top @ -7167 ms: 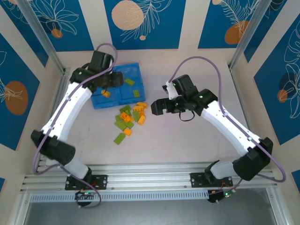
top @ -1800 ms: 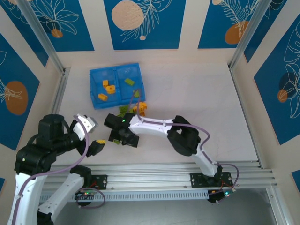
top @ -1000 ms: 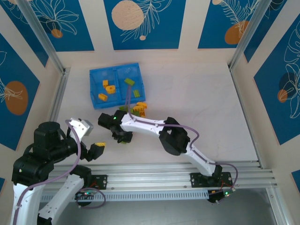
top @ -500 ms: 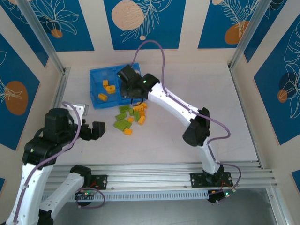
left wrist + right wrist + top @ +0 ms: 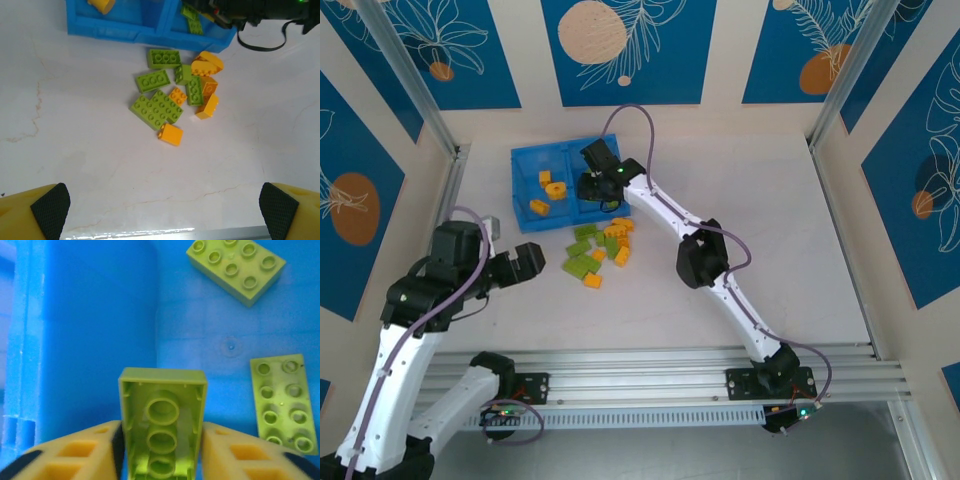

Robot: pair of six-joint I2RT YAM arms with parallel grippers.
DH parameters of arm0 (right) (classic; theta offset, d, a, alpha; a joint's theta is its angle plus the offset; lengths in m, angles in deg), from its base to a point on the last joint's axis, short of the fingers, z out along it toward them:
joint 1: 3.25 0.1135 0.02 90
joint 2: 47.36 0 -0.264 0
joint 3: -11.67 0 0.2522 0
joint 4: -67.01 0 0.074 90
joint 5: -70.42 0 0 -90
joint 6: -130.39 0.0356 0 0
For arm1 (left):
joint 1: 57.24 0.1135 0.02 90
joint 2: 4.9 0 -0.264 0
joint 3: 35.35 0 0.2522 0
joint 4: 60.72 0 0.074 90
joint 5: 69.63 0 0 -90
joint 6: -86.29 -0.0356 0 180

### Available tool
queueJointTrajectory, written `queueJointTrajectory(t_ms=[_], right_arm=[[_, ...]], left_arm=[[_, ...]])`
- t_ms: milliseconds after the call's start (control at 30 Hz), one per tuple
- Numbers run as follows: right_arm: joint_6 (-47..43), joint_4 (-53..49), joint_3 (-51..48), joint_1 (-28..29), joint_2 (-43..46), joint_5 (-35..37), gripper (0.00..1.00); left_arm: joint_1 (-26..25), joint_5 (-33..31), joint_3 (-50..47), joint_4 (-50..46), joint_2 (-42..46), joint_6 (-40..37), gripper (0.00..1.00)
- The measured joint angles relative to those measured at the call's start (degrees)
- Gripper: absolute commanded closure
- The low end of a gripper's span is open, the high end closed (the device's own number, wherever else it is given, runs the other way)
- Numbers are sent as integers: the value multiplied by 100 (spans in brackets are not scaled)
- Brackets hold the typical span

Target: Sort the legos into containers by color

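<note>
Over blue tray: hollow-bottomed lime brick in right fingers' grip; left fingers wide.

Location type: robotics laboratory test cell.

Identifying features:
- A pale tabletop is enclosed at 9, 12 and 3 o'clock by upright wall panels printed with blue and cream leaf patterns.
- Bare aluminium posts stand in the far corners at 11 and 1 o'clock.
- A slotted aluminium rail runs along the 6 o'clock edge.
- The left arm and the right arm, both white and black, are bolted to the rail.
- Exposed circuit boards with lit green lamps sit below the rail.
</note>
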Motion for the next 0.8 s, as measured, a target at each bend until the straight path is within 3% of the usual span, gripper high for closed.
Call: queueJointTrajectory(t_ms=[233, 400, 467, 600, 700, 800], right_arm=[[98, 24, 74, -170, 291, -315, 46], [74, -232, -616, -271, 1510, -616, 43], [-17, -269, -1399, -297, 2363, -678, 42], [-240, 39, -3873, -476, 4658, -1191, 40], [-378, 258, -5711, -855, 6275, -1641, 34], [-503, 164, -6968, -1274, 7344, -1832, 27]], left_arm=[[0, 105, -284, 208, -590, 153, 0], [-223, 424, -601, 715, -1117, 184, 0], [-601, 420, -619, 975, -1443, 120, 0], [-1504, 389, -472, 1480, -2492, -116, 4], [-1895, 302, 2, 1650, -3580, -238, 16], [-2055, 234, 544, 1790, -4505, -356, 27]])
